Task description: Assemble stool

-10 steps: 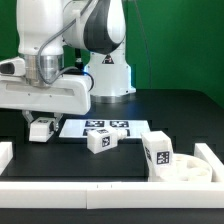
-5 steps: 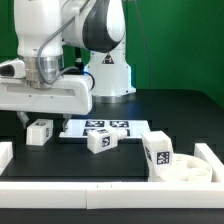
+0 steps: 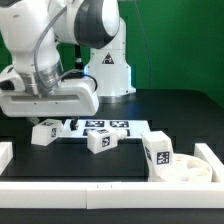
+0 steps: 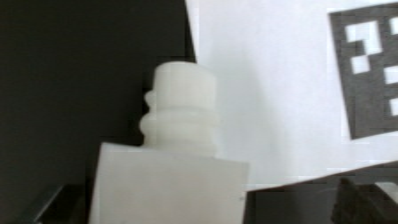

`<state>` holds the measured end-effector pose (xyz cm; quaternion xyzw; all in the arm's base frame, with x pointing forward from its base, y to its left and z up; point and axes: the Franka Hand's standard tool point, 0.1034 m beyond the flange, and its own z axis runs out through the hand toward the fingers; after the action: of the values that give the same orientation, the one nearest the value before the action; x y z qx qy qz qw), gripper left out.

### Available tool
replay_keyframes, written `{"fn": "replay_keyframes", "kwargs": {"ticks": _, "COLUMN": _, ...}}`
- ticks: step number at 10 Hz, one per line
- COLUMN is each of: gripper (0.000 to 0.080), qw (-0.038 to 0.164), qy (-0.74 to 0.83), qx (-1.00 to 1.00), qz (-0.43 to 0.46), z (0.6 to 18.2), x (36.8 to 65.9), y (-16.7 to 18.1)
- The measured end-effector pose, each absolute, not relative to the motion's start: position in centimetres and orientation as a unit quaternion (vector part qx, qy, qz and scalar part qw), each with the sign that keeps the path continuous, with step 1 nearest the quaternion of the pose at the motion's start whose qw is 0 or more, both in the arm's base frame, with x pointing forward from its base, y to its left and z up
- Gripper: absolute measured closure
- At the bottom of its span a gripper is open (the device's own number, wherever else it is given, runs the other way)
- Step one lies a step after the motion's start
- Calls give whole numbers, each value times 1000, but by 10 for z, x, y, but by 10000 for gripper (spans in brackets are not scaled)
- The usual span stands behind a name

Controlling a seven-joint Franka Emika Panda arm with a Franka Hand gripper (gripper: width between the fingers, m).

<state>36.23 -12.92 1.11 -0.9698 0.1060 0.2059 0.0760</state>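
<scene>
Stool leg (image 3: 45,131) lies on the table (image 3: 150,110) just under the spread, empty pincer (image 3: 47,116), threaded tip pointing along the marker board (image 3: 110,127).

Gripper (image 3: 47,112) opened, apparently off leg (image 3: 45,131).

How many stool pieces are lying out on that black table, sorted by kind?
Legs: 3 (one near the arm, one beside the marker board, one standing in the seat)
Round seat: 1
Total: 4
</scene>
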Motion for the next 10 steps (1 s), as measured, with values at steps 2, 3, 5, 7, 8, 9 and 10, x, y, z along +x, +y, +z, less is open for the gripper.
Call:
{"fn": "replay_keyframes", "kwargs": {"ticks": 2, "gripper": 151, "qw": 91, "qy": 109, "qx": -959, "qz": 245, "z": 9, "x": 366, "y": -125}}
{"fn": "replay_keyframes", "kwargs": {"ticks": 3, "gripper": 151, "qw": 90, "qy": 109, "qx": -960, "qz": 242, "z": 9, "x": 366, "y": -125}}
{"fn": "replay_keyframes", "kwargs": {"ticks": 5, "gripper": 151, "qw": 97, "qy": 112, "qx": -956, "qz": 254, "z": 12, "x": 363, "y": -126}}
{"fn": "replay_keyframes", "kwargs": {"ticks": 7, "gripper": 151, "qw": 118, "qy": 122, "qx": -941, "qz": 291, "z": 37, "x": 374, "y": -142}}
{"fn": "replay_keyframes", "kwargs": {"ticks": 8, "gripper": 151, "qw": 123, "qy": 121, "qx": -937, "qz": 304, "z": 43, "x": 383, "y": -147}}
{"fn": "replay_keyframes", "kwargs": {"ticks": 9, "gripper": 151, "qw": 125, "qy": 120, "qx": -934, "qz": 313, "z": 42, "x": 389, "y": -150}}
{"fn": "replay_keyframes", "kwargs": {"ticks": 10, "gripper": 151, "qw": 124, "qy": 119, "qx": -932, "qz": 317, "z": 39, "x": 387, "y": -148}}
